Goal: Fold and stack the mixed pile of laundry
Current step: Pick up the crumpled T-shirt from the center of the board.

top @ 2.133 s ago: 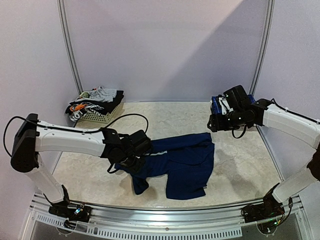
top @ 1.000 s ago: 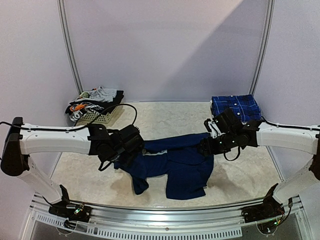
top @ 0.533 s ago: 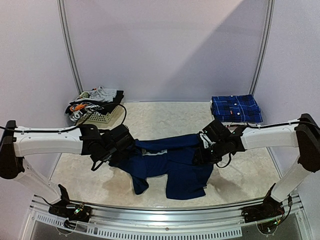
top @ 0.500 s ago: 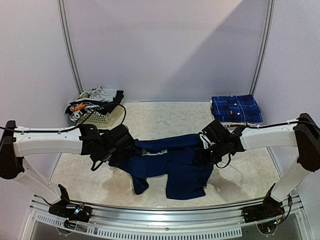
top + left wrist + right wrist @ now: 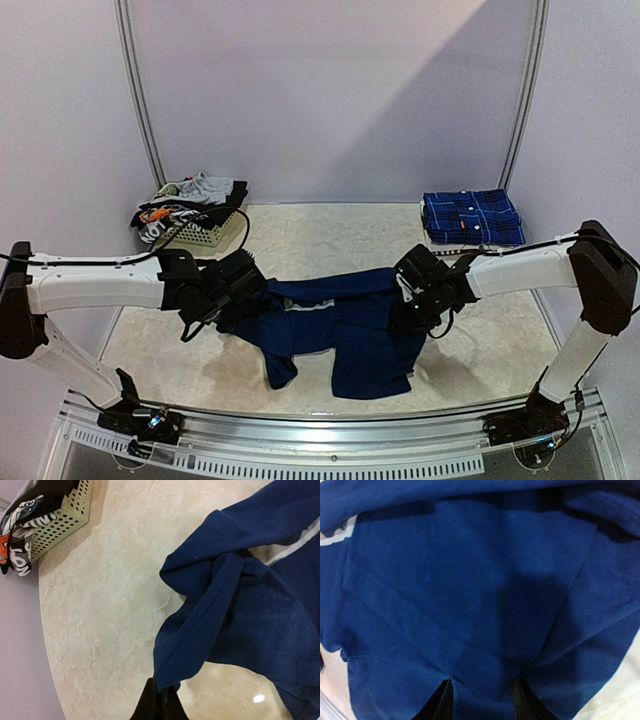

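Note:
A navy T-shirt (image 5: 350, 325) lies rumpled in the middle of the table. My left gripper (image 5: 240, 298) is at its left edge. In the left wrist view this gripper (image 5: 161, 697) is shut on a hem corner of the navy T-shirt (image 5: 240, 610), lifted a little off the table. My right gripper (image 5: 405, 316) is down on the shirt's right side. Its jaws (image 5: 482, 700) stand apart, open, tips pressed into the navy T-shirt (image 5: 470, 580) with a ridge of cloth between them. A folded blue-and-black plaid shirt (image 5: 471, 217) rests at the back right.
A small white basket (image 5: 200, 235) at the back left holds grey, black and orange-white garments (image 5: 185, 200); in the left wrist view the basket (image 5: 62, 522) shows at top left. Marbled table (image 5: 330, 240) lies behind the T-shirt. Metal frame posts stand at both back corners.
My right arm came down from beside the plaid shirt onto the T-shirt's right side, its jaws narrowing. My left gripper shut on the shirt's left edge and drew it slightly leftward.

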Robot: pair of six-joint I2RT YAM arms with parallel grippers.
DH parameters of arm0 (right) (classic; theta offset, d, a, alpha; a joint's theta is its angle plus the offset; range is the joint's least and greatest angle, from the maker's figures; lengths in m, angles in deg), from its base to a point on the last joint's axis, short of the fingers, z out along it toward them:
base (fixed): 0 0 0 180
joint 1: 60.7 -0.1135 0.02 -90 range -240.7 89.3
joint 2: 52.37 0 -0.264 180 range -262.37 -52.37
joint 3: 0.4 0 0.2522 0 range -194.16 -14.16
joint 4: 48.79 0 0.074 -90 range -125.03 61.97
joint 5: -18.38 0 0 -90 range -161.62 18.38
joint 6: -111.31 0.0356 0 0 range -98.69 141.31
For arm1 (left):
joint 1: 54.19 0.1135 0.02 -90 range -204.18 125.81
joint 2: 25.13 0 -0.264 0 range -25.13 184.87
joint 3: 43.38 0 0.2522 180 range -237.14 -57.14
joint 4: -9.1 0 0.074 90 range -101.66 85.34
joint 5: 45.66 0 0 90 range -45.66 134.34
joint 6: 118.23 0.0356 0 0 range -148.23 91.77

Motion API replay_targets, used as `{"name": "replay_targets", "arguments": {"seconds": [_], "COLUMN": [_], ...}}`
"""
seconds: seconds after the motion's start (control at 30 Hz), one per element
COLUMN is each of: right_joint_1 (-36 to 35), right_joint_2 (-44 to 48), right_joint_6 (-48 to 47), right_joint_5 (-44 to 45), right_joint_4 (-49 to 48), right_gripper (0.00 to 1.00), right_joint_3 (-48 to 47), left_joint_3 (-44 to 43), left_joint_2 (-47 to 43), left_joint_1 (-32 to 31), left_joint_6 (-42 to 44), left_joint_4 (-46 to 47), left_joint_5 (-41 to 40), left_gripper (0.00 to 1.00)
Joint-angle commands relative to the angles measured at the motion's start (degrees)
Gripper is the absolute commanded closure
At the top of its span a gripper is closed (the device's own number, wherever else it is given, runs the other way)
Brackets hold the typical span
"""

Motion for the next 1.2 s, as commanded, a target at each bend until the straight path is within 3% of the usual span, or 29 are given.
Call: {"name": "replay_targets", "arguments": {"seconds": [0.0, 0.43, 0.8, 1.17], "right_joint_1": [-0.45, -0.47, -0.42, 1.73], "right_joint_2": [-1.24, -2.24, 8.21, 23.38], "right_joint_6": [0.56, 0.61, -3.64, -8.64], "right_joint_5": [4.72, 6.71, 16.79, 27.12], "right_joint_4": [1.76, 3.54, 16.81, 25.3], "right_gripper": [0.61, 1.0, 1.0, 1.0], "right_joint_3": [-1.64, -3.46, -15.55, -30.16], "left_joint_3": [1.33, 2.23, -0.67, -5.28], "left_joint_2": [-0.85, -1.46, -6.75, -18.53], "left_joint_1": [0.82, 1.06, 2.34, 3.71], "left_joint_6": [-0.41, -0.43, 1.05, 0.72], "left_joint_4": [0.85, 1.26, -2.94, -8.2], "left_joint_5": [0.06, -0.13, -3.72, -10.2], "left_gripper": [1.0, 1.0, 1.0, 1.0]}}
